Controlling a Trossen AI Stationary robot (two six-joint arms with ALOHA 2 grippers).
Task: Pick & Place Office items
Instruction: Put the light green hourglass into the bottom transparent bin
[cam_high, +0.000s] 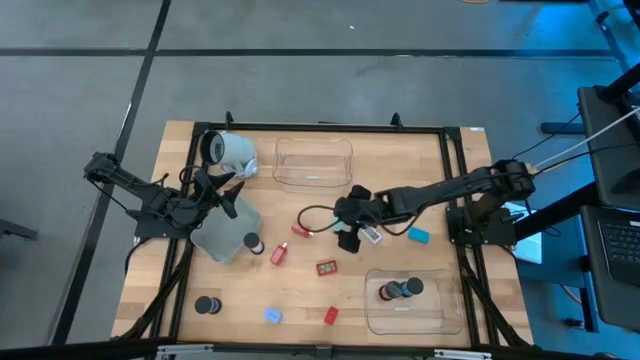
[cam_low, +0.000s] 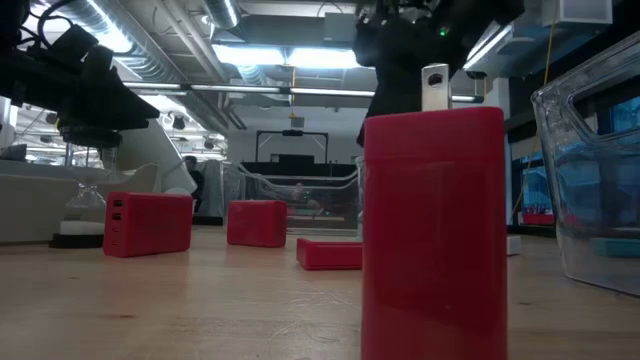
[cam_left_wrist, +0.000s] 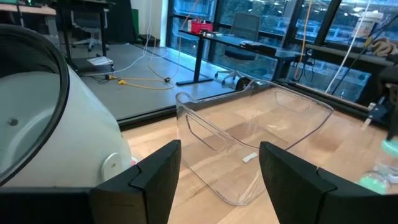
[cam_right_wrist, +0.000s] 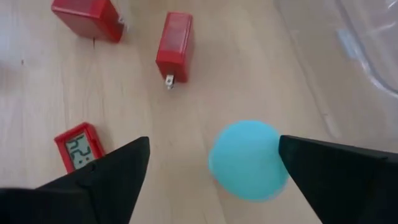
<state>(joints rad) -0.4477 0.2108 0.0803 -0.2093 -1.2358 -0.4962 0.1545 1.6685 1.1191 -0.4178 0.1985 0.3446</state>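
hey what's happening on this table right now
Two robot arms are sorting small office items on a wooden table. The right gripper hangs open over mid-table, a round teal puck blurred between its fingers. The left gripper is open beside a large white-grey cylinder, facing an empty clear plastic tray.

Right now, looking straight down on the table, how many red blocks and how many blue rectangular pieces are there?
red blocks: 4
blue rectangular pieces: 2
total: 6
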